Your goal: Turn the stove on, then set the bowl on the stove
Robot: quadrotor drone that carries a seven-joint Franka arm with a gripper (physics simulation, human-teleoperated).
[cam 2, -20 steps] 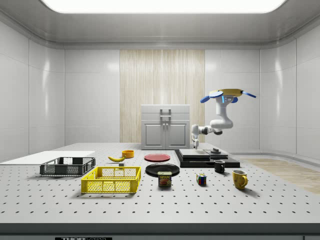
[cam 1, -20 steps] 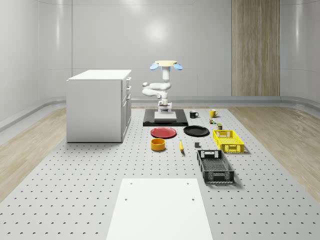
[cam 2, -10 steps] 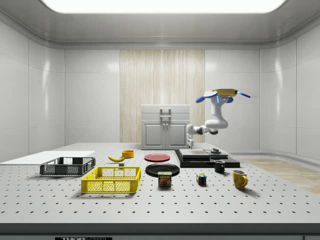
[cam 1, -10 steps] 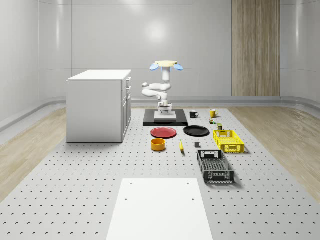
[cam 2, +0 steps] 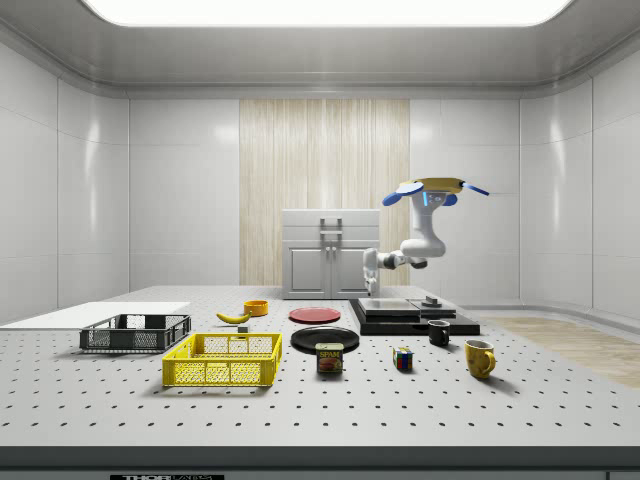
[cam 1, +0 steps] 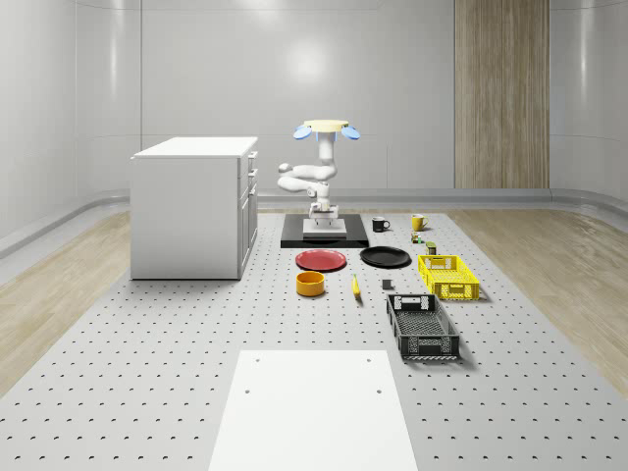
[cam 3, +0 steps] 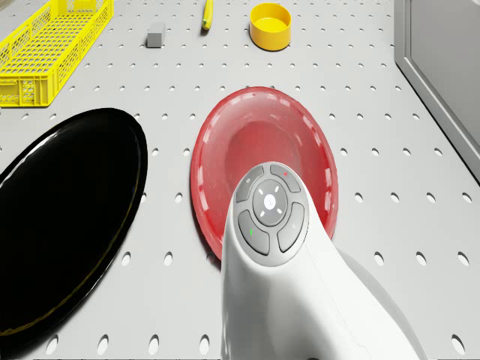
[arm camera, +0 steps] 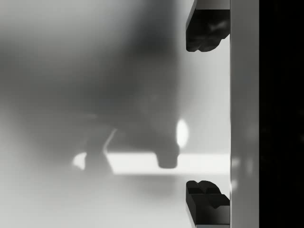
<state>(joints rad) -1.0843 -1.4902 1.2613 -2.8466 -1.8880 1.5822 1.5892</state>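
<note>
The drone (cam 1: 325,129) hovers above the black stove (cam 1: 294,239), its white arm bent down in front of it. In the side view the drone (cam 2: 430,187) is over the stove (cam 2: 415,317), and the gripper (cam 2: 370,288) hangs at the stove's left edge, just above its silvery top. A small dark knob (cam 2: 431,300) stands on the stove's right part. In the wrist view the gripper (arm camera: 206,114) is open with nothing between its dark fingertips (arm camera: 204,31). The yellow bowl (cam 1: 311,284) (cam 2: 256,307) (cam 3: 271,25) sits on the table beyond the red plate, apart from the gripper.
A red plate (cam 1: 321,260) (cam 3: 262,142) and a black plate (cam 1: 385,257) (cam 3: 60,217) lie in front of the stove. A white cabinet (cam 1: 193,206) stands at the left. A yellow crate (cam 1: 448,276), black crate (cam 1: 421,325), banana (cam 1: 355,287) and two mugs (cam 1: 381,224) lie at the right.
In the side view the drone, arm and gripper have shifted left, from over the stove's middle to its left edge. Bowl and plates have not moved.
</note>
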